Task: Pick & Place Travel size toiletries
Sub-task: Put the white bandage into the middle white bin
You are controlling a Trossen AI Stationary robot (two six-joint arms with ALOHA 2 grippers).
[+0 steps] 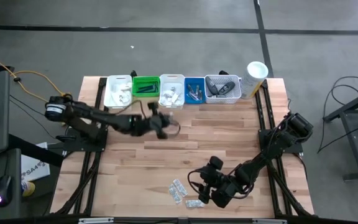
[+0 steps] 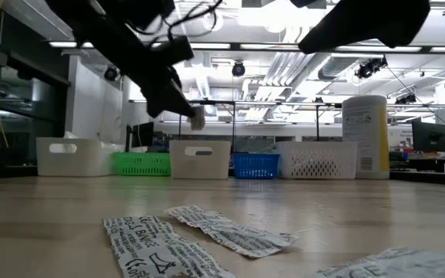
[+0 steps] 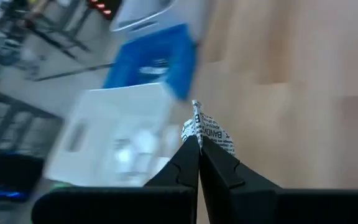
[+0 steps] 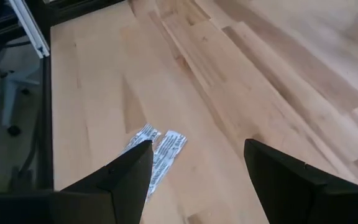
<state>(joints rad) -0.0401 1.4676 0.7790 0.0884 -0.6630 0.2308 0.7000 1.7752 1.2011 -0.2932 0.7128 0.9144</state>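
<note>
My left gripper (image 1: 166, 124) hangs over the middle of the table, short of the row of bins, and is shut on a small white printed sachet (image 3: 207, 132), which the low view shows high above the wood (image 2: 198, 117). My right gripper (image 4: 197, 163) stands open above the near right part of the table (image 1: 207, 186). Nothing is between its fingers. Just beyond it, two sachets (image 4: 157, 152) lie flat on the wood. One more sachet lies flat near the front edge, and the low view shows all three close up (image 2: 207, 228). My left gripper pinches the sachet's near end (image 3: 196, 138) between its two fingertips. The fingers slant downward toward the right. The rest of the sachet sticks out past the tips, crumpled and lifted clear of the table.
Along the far edge stand a white bin (image 1: 118, 90), a green bin (image 1: 145, 86), a second white bin (image 1: 171, 92), a blue bin (image 1: 194, 90) and a white mesh bin (image 1: 222, 89), all holding items. A tall white canister (image 1: 255, 78) stands at the right end. Bare wood lies mid-table.
</note>
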